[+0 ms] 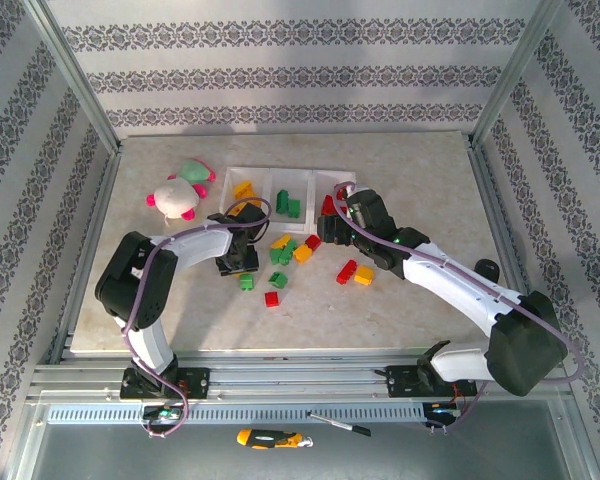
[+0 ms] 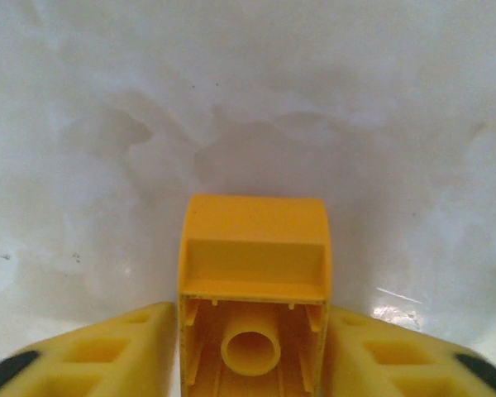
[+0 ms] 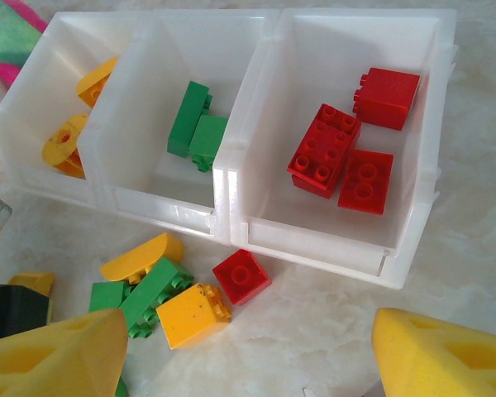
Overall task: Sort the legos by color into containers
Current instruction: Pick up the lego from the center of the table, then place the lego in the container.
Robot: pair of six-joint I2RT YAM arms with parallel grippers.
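Note:
A yellow lego (image 2: 255,223) lies hollow side toward the camera on the marble table, and my left gripper (image 2: 252,331) is closing on it, its yellow fingers (image 2: 132,339) on both sides. From above, the left gripper (image 1: 238,262) is low over the table, in front of the containers (image 1: 270,172). My right gripper (image 3: 248,339) is open and holds nothing, just in front of the right bin. A loose red lego (image 3: 241,277) lies ahead of it, beside a yellow lego (image 3: 190,314) and green legos (image 3: 153,294). The containers (image 3: 231,165) hold yellow legos (image 3: 74,116), green legos (image 3: 197,124) and red legos (image 3: 339,153), from left to right.
A pink, white and green plush toy (image 1: 180,190) lies left of the bins. More loose bricks lie on the table: red (image 1: 271,298), green (image 1: 246,282), red (image 1: 347,270), yellow (image 1: 364,275). A screwdriver (image 1: 270,438) rests on the front rail. Metal frame posts border the table.

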